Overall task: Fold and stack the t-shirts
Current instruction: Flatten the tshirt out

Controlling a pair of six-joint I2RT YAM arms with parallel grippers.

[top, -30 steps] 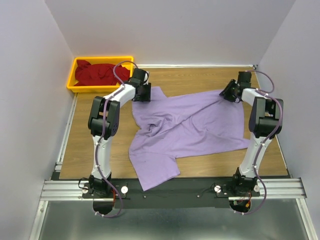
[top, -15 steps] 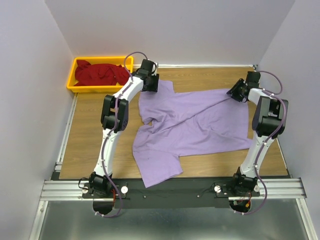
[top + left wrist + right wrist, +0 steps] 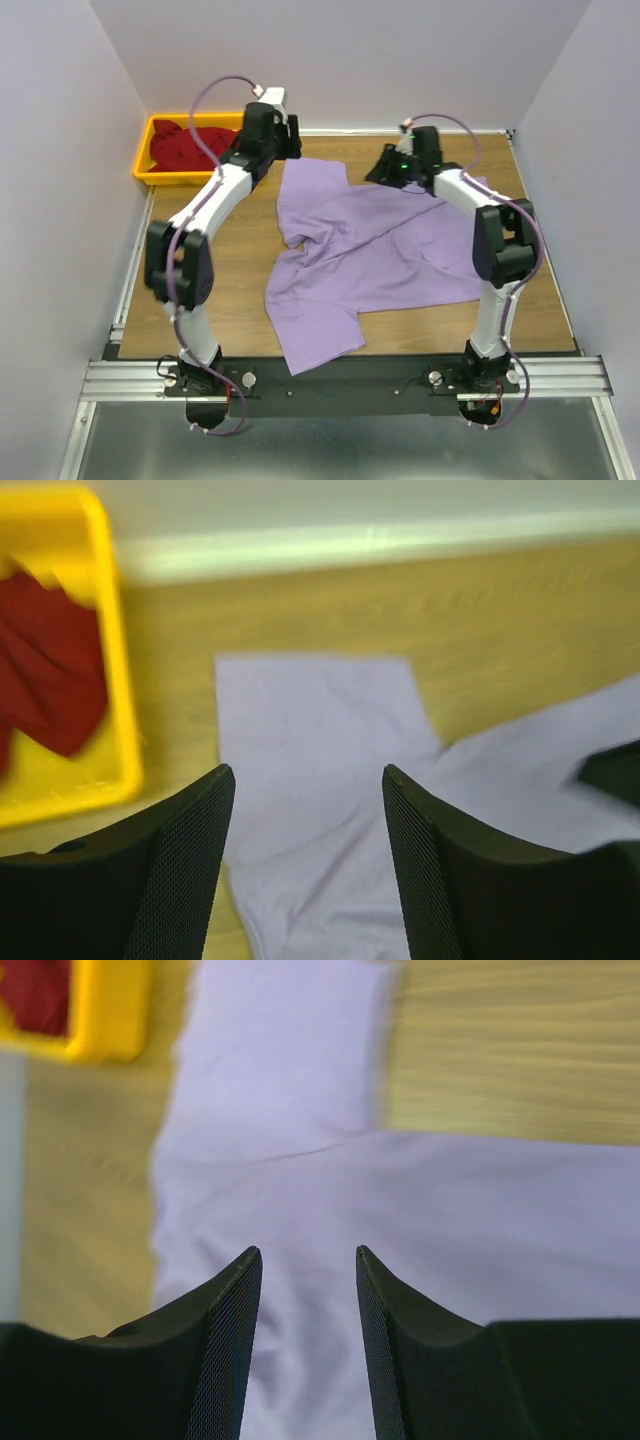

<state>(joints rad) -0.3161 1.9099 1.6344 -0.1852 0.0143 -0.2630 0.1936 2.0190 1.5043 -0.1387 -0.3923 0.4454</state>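
The yellow bin [image 3: 150,178] sat at the far left corner of the tabletop [image 3: 230,270] and held the dark red t-shirt [image 3: 185,148], bunched up inside; the lavender t-shirt [image 3: 370,260] lay rumpled and spread across the middle of the tabletop, outside the bin; the left claw [image 3: 308,780] stood open above the shirt's far edge near the bin, gripping nothing; the right claw [image 3: 308,1255] stood open over the lavender cloth, empty.

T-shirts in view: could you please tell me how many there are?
2. The purple shirt lies spread on the table; the red shirt is bunched in the yellow bin at the far left. Another could be hidden under the red one.
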